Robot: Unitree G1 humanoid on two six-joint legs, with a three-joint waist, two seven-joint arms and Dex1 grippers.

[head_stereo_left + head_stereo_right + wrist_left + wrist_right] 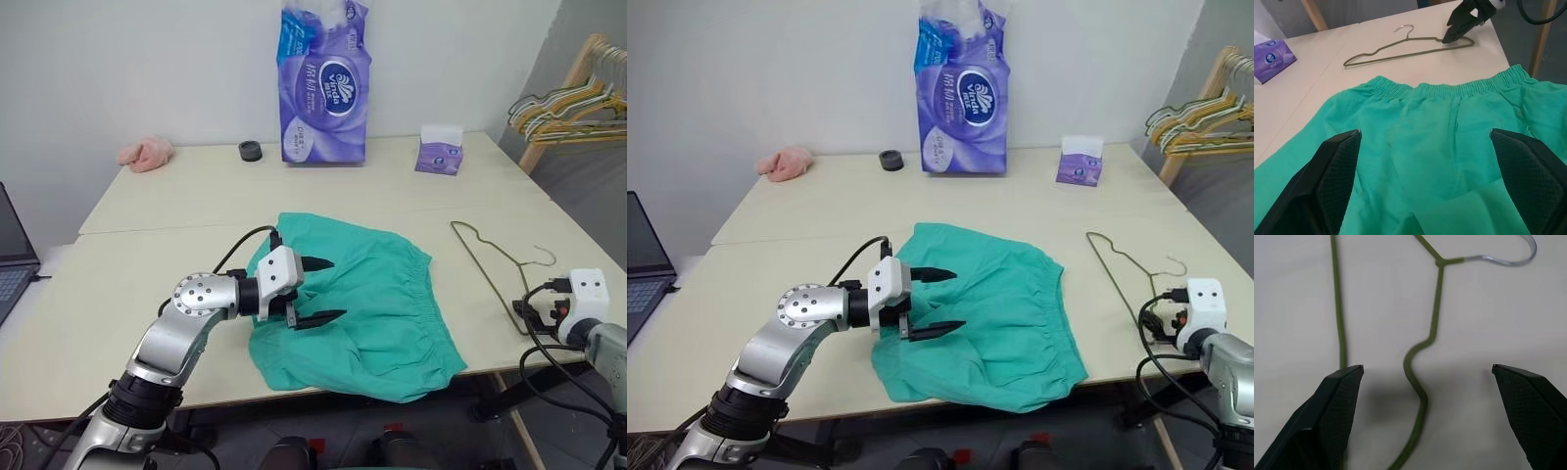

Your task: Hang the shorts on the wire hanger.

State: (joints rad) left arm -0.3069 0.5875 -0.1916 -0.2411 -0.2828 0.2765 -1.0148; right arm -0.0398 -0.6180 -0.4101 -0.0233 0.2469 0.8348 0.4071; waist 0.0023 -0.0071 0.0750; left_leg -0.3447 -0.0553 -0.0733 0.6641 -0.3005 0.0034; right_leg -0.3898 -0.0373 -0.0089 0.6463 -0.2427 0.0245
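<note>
The teal-green shorts (377,294) lie flat on the table, waistband toward the right. My left gripper (334,289) hovers well above their left part, open with nothing between its fingers (1334,166), pointing right across the cloth. The thin dark green wire hanger (487,279) lies flat on the table right of the shorts, and its hook (1508,259) is bare metal. My right gripper (1427,368) is open above the hanger's near end by the table's right edge. One wire side (1436,308) runs between its fingers, and the gripper holds nothing.
A tall purple tissue pack (326,83), a small purple tissue box (439,155), a black ring (251,150) and a pink cloth (147,153) sit along the back of the table (176,255). A laptop (12,259) is at far left. A rack of coloured hangers (573,103) stands far right.
</note>
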